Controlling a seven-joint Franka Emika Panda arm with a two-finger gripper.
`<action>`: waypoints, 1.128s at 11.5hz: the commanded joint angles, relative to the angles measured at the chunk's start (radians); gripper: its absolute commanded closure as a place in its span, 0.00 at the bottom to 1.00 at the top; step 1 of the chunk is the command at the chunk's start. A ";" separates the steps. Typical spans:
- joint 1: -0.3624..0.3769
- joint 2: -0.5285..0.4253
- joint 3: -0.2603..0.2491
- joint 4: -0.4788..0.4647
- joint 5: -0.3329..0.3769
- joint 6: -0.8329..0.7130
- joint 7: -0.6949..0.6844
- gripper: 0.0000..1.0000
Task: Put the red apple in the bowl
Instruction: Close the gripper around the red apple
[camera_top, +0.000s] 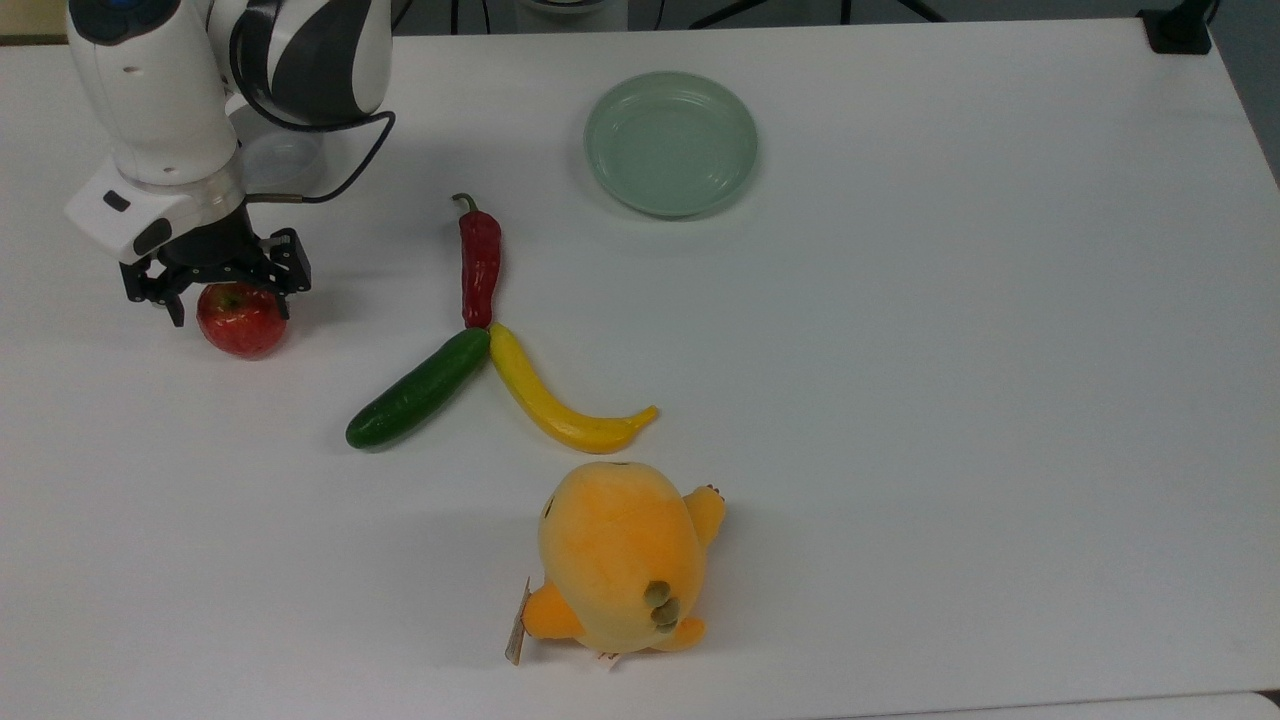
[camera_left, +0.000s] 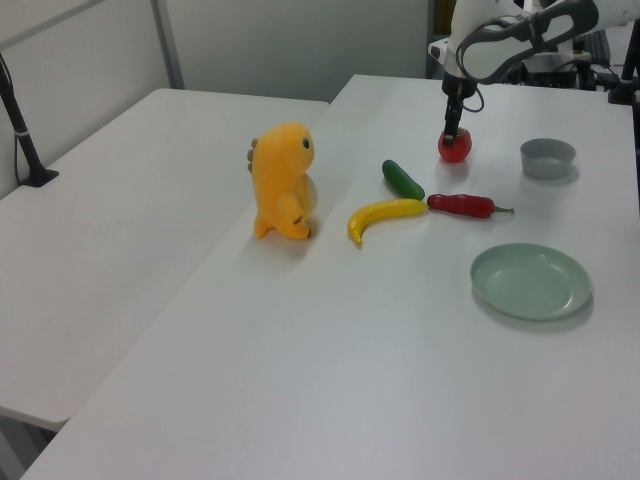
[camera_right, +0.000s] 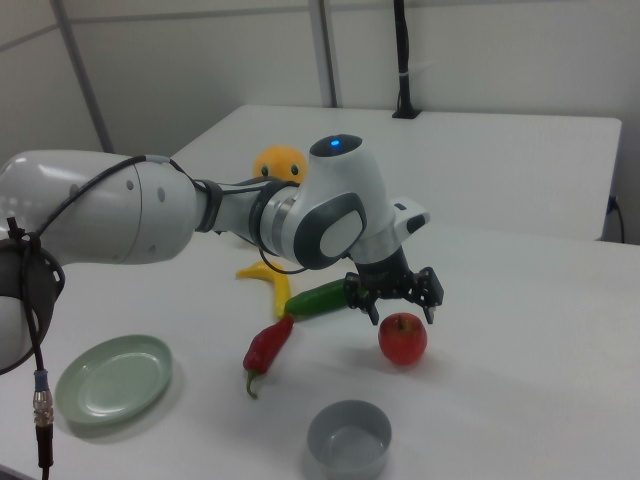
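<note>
A red apple (camera_top: 241, 320) is seen resting on a white bench (camera_top: 900, 400), with the gripper (camera_top: 216, 299) lowered over its top, fingers spread wide on either side and not touching it. A grey bowl (camera_right: 348, 438) is set near the apple, apart from it.

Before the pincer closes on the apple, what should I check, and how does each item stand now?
1. Pincer open: ok.
2. Fingers straddle the apple: ok; one on each side in the top view.
3. Fingers low enough to grip: not yet; tips look near the apple's top.
4. Apple upright on the table: ok.
5. Bowl empty: ok.
6. Chili clear of the apple-to-bowl path: ok.
</note>
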 joint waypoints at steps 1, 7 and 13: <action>-0.012 0.017 -0.006 -0.001 -0.027 0.024 -0.016 0.00; -0.025 0.017 -0.007 -0.035 -0.054 0.021 -0.037 0.00; -0.026 0.017 -0.007 -0.038 -0.062 0.020 -0.060 0.40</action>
